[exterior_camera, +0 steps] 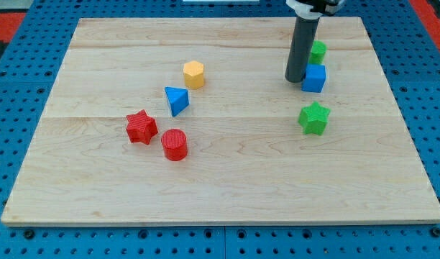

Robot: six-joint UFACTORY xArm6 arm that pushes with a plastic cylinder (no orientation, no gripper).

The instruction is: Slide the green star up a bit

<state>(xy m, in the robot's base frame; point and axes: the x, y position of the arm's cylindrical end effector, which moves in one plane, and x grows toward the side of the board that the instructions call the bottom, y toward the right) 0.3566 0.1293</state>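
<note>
The green star (313, 118) lies on the wooden board at the view's right, at about middle height. My tip (295, 79) stands above it toward the view's top and slightly left, apart from it. The tip is right beside the left side of a blue cube (314, 78); I cannot tell if they touch. A green block (318, 51) sits just above the blue cube, partly hidden by the rod.
A yellow hexagonal block (194, 74), a blue triangular block (176, 100), a red star (141, 127) and a red cylinder (175, 144) lie at the board's left-centre. The wooden board (227, 194) rests on a blue perforated table.
</note>
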